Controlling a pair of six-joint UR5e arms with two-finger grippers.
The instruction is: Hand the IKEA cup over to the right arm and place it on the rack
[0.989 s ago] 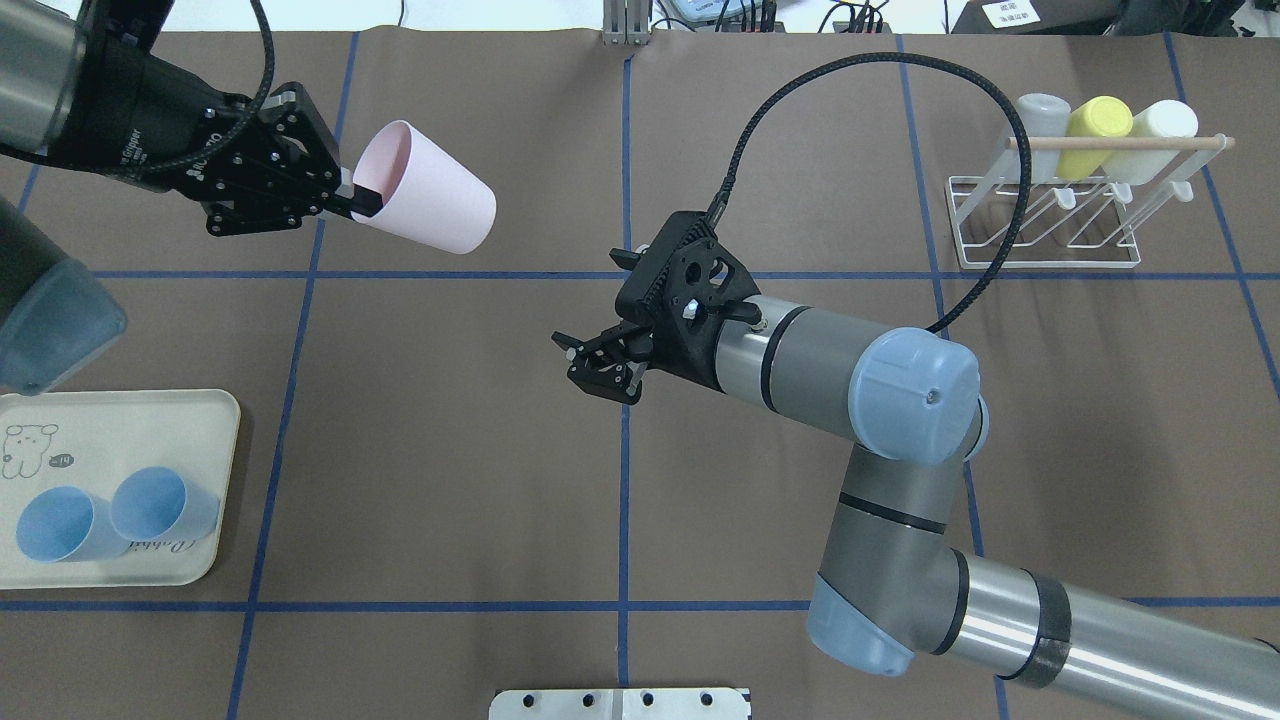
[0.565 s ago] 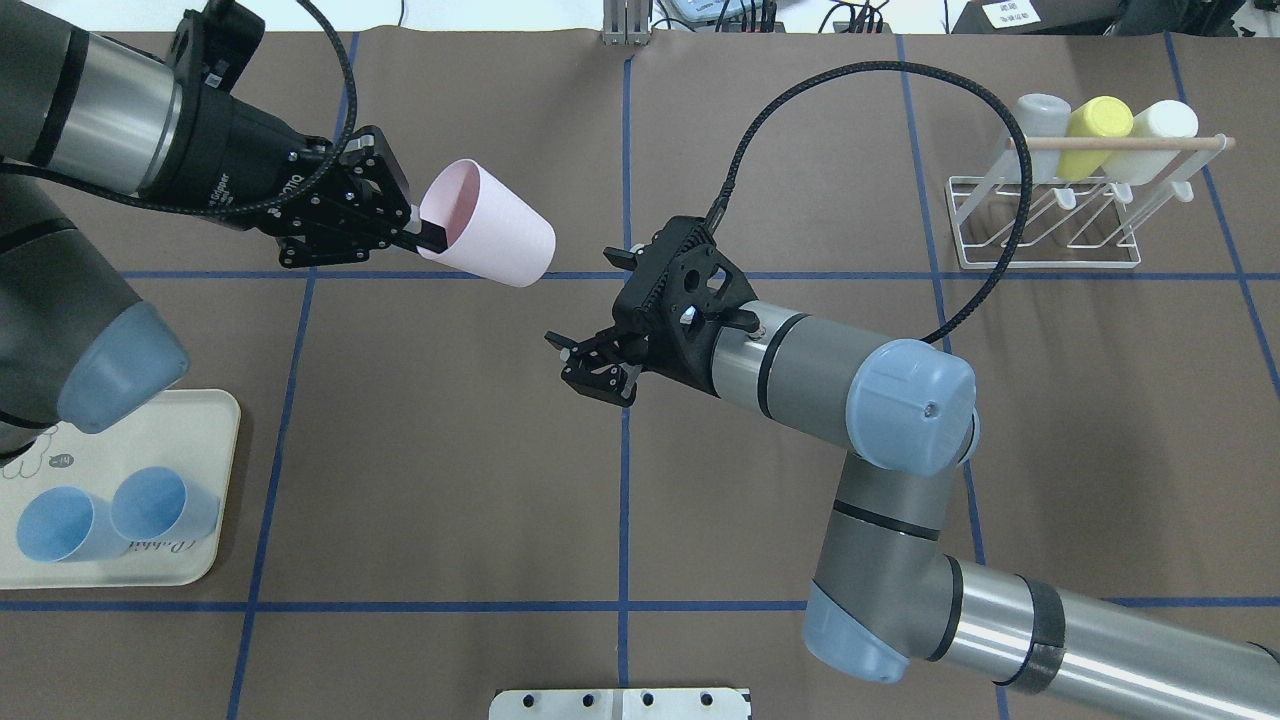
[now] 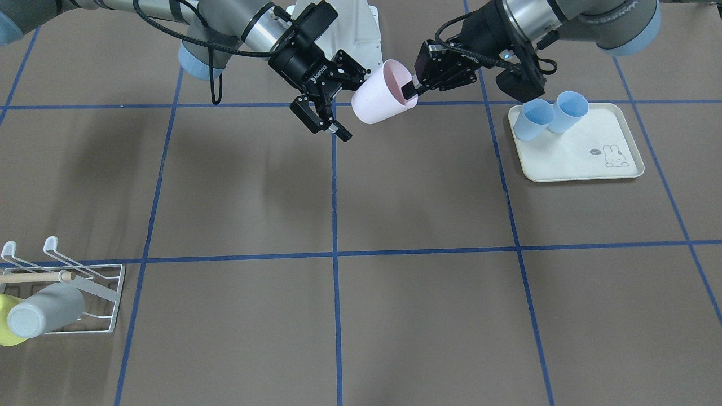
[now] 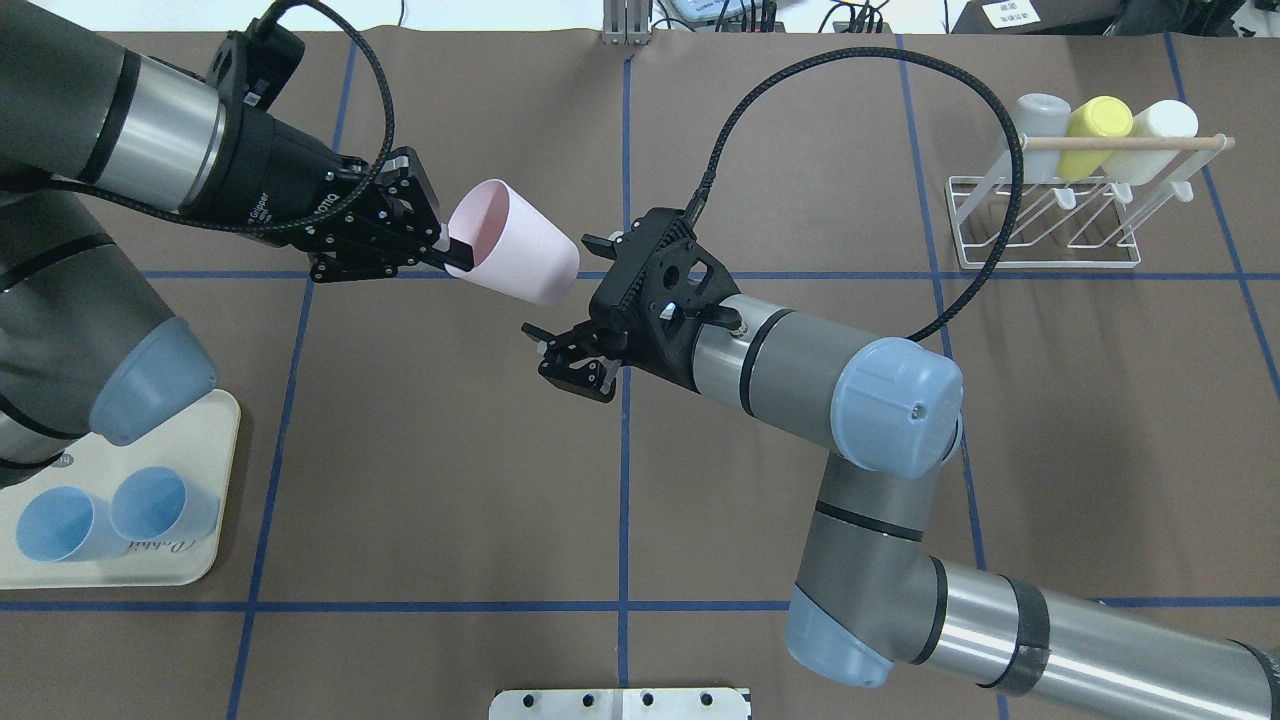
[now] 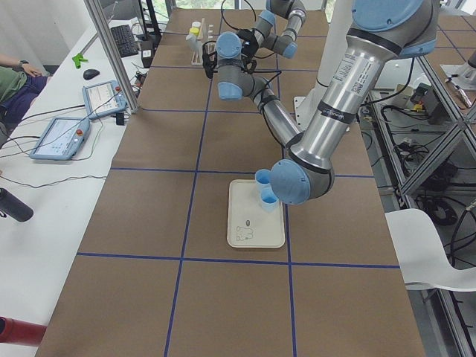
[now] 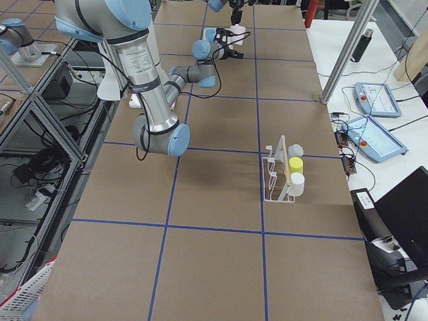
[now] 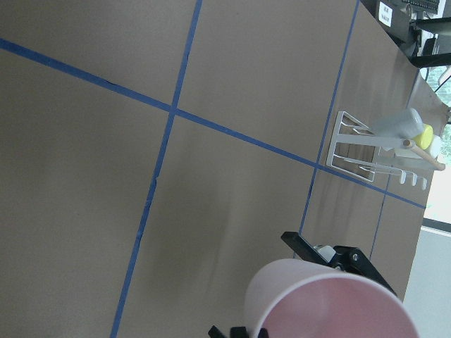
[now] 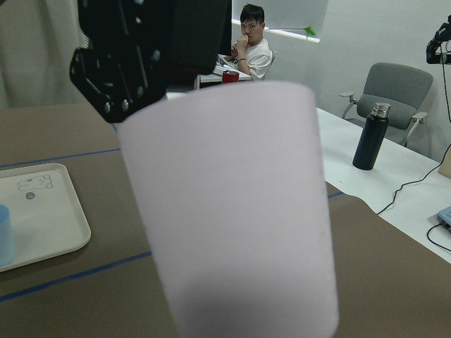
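So the left gripper [image 4: 452,257] is bringing the pink cup [image 4: 515,243] closer, pinching its rim — the right gripper [image 4: 548,352] is hovering beside the cup, jaws spread.

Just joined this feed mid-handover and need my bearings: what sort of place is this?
Probably a robotics lab workcell: a brown table gridded with blue tape, teach pendants on a side bench, and aluminium framing alongside. The left pincer holds a pink cup.
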